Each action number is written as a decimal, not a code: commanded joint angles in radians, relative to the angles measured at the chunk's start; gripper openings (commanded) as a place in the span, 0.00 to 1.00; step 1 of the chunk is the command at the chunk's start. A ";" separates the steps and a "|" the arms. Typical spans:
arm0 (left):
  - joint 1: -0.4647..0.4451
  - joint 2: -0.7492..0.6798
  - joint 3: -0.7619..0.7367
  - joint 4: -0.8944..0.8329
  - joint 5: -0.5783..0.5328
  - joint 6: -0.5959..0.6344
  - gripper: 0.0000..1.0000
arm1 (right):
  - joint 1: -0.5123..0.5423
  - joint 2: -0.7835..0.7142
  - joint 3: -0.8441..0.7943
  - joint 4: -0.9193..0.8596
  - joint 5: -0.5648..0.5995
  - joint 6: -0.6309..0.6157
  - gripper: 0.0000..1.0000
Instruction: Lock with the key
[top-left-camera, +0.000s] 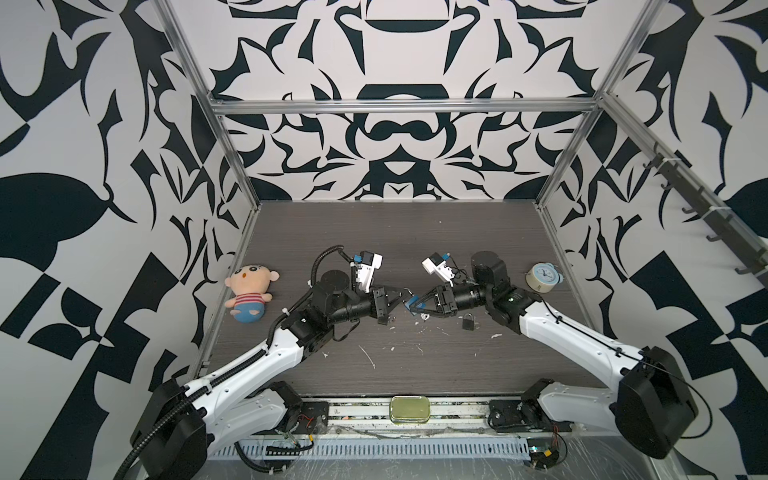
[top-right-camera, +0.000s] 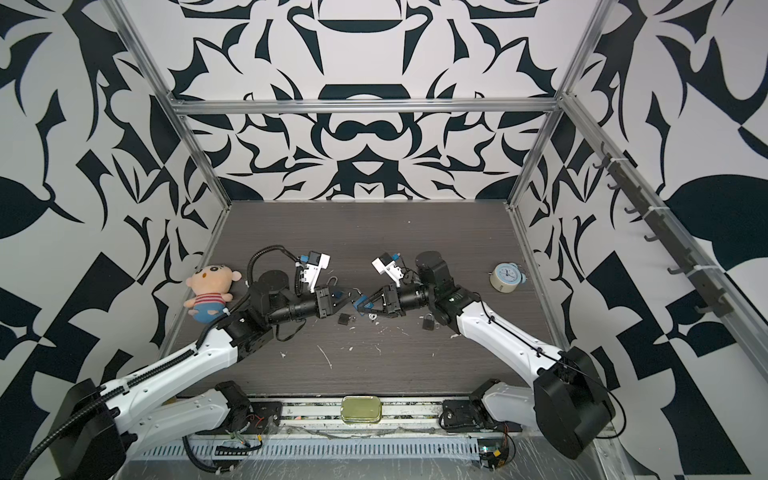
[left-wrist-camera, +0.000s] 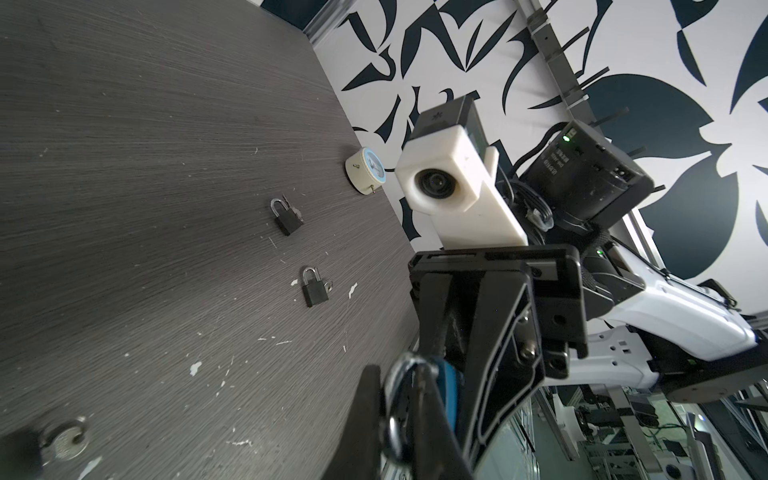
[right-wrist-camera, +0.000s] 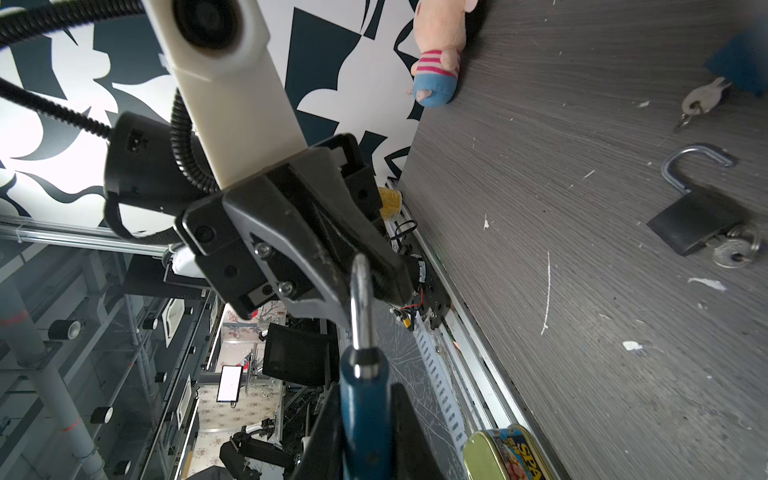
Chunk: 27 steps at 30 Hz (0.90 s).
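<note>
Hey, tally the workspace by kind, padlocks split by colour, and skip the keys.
Black padlocks: 3
Blue padlocks: 2, one held, one blurred
Alarm clock: 1
Plush doll: 1
Spam tin: 1
Total: 8

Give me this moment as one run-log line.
blue padlock: in the air | left gripper: shut on shackle | right gripper: shut on body | black padlock: on table

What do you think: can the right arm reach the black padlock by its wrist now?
Probably not. The right gripper is shut on the blue padlock, whose shackle the left gripper holds. The black padlock lies uncovered but behind its fingertips; it would have to let go and pull back.
</note>
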 joint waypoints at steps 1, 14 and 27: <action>-0.140 0.046 -0.067 -0.157 0.206 0.054 0.00 | -0.023 0.009 0.104 0.364 0.166 0.038 0.00; -0.198 0.066 -0.071 -0.120 0.191 0.030 0.00 | -0.050 0.123 0.130 0.466 0.151 0.071 0.00; -0.051 -0.027 -0.021 -0.182 0.017 0.015 0.00 | -0.048 0.071 0.049 0.299 0.177 -0.044 0.00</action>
